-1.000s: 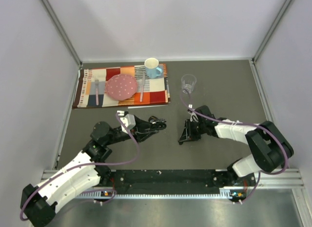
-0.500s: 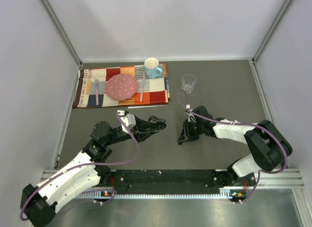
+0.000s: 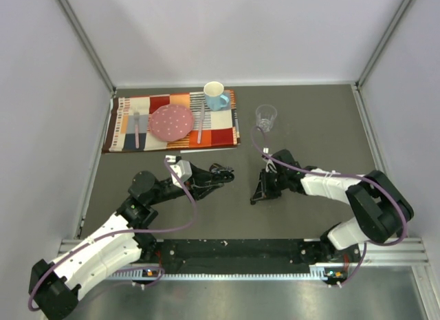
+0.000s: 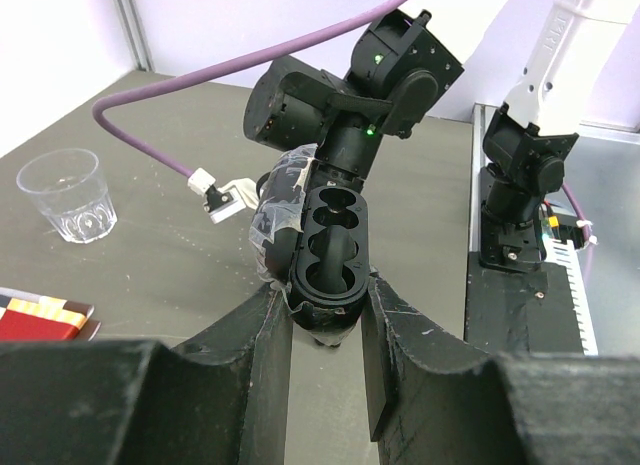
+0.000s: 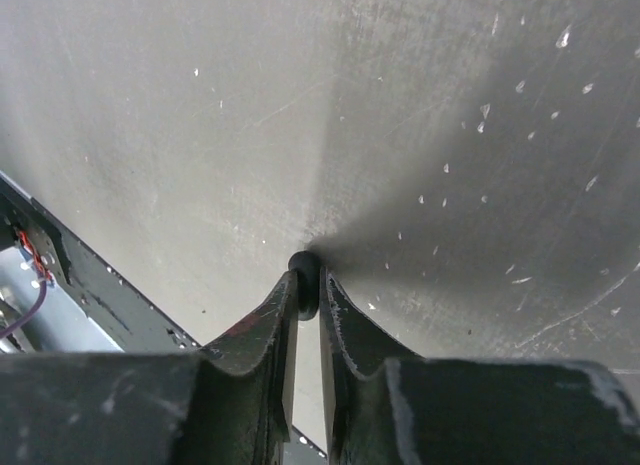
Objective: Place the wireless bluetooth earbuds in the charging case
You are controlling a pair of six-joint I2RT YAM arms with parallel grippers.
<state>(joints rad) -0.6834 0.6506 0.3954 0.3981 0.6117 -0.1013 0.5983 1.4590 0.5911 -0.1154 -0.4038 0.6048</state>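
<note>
Two tools are mine, and each one is pinching something. My left tool is squeezed on the bottom end of an open black oval charging case, in the middle of my left wrist view. The case stands up between my two black fingers, with its open side facing the camera. I can see three round hollows in it, one above the other. Some crinkly clear tape sticks to its left side. From above, this tool sits just left of the middle of the frame, over the dark grey bench. The case does not touch the bench.

My right tool is nearly pressed together. It pinches one tiny glossy black round earbud at its very tips. The earbud is in the lower middle of my right wrist view, and it touches the scratched bench. From above, the right tool points down at the bench, just right of the middle, near the case but apart from it. The earbud is just a small black dot from up there.

At the upper left of the top view lies a bright checked cloth mat. On it are a round pink plate, a light blue mug at the mat's top right corner, and a fork left of the plate. A clear plastic cup stands on the bare bench, just right of the mat.
</note>
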